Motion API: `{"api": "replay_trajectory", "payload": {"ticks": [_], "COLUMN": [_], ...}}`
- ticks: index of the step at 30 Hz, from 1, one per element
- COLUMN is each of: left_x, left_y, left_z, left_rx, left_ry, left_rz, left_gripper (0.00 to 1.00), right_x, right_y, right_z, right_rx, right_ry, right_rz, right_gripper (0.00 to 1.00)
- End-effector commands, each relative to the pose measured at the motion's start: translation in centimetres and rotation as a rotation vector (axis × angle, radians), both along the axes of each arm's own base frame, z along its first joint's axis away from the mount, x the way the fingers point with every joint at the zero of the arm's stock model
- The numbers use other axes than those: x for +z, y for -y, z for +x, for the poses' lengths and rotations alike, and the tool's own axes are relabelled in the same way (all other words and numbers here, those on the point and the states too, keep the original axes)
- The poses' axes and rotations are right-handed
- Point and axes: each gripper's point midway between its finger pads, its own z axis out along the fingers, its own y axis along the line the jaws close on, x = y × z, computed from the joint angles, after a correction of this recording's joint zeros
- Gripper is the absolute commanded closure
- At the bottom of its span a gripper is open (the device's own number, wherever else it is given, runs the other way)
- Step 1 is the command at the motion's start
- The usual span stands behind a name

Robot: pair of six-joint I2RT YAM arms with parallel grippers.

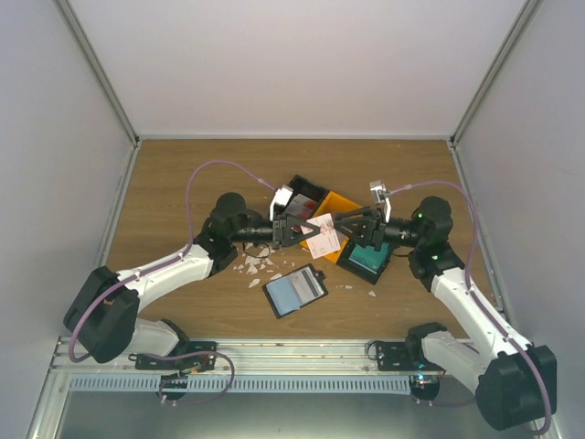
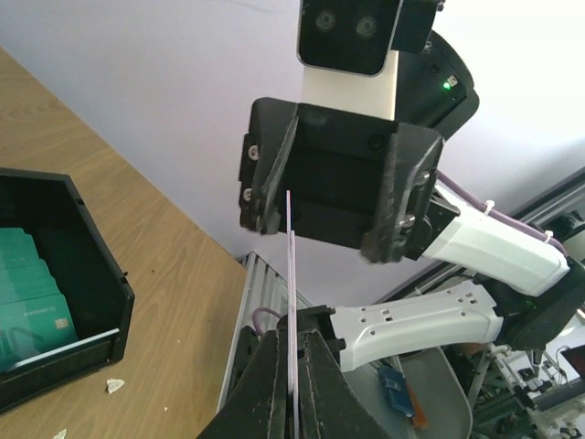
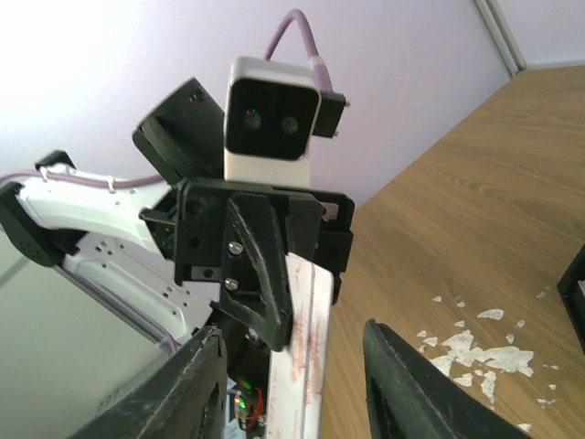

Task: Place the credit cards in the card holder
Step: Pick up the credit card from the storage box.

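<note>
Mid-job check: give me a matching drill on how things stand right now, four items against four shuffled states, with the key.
Items
1. left gripper
2. right gripper
3. card holder
4. teal cards

States
A. inside a black bin
B. open
C. shut on a red-and-white card
D. lying open on the table

Pairs: 1-C, 2-B, 3-D, 4-A

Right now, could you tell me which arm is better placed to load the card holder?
Left: the left end effector is shut on the red-and-white credit card, while the right end effector is open. The card holder lies open nearby.
</note>
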Motion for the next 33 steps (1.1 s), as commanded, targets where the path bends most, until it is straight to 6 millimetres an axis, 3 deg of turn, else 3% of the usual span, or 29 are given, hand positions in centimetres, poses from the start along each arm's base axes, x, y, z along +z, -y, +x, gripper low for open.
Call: {"api": "replay_trajectory", "payload": {"ticks": [1,6,8,14,18,27,33], "left_x": [2.9,3.6,3.8,4.7,5.6,7.8,8.2], "left_y": [-0.1,-0.2,-0.4,-0.8,-1.0,-1.5,-1.6], "left_z": [-0.7,-1.3,-1.6,-2.5,-2.8,-3.6,-1.8], "left_rx": [-0.029,-0.056,-0.062,-0.084,-0.089,-0.095,-0.016], "left_ry": [0.088,0.098,0.104,0.13,0.139,0.166,0.076], "left_rz": [-0.05,-0.061,-0.065,-0.08,-0.096,-0.138,-0.123], "left_gripper": [1.0,1.0,1.0,1.0,1.0,1.0,1.0], "right_x": [-1.6,-3.0,-3.4,-4.3,-4.8,-4.7,-3.3], "right_y": [-0.8,-1.2,-1.3,-1.4,-1.8,-2.8,-3.1], "right_z": [-0.2,0.6,0.9,0.5,-0.5,-3.2,-3.8], "right_rx": [0.032,0.025,0.021,0.037,0.081,0.202,0.22], "right_ry": [-0.022,-0.073,-0.092,-0.127,-0.137,-0.169,-0.171], "right_rz": [-0.036,-0.056,-0.057,-0.048,-0.045,-0.012,0.015], "right_gripper": [0.61,0.83,0.88,0.88,0.84,0.83,0.84]}}
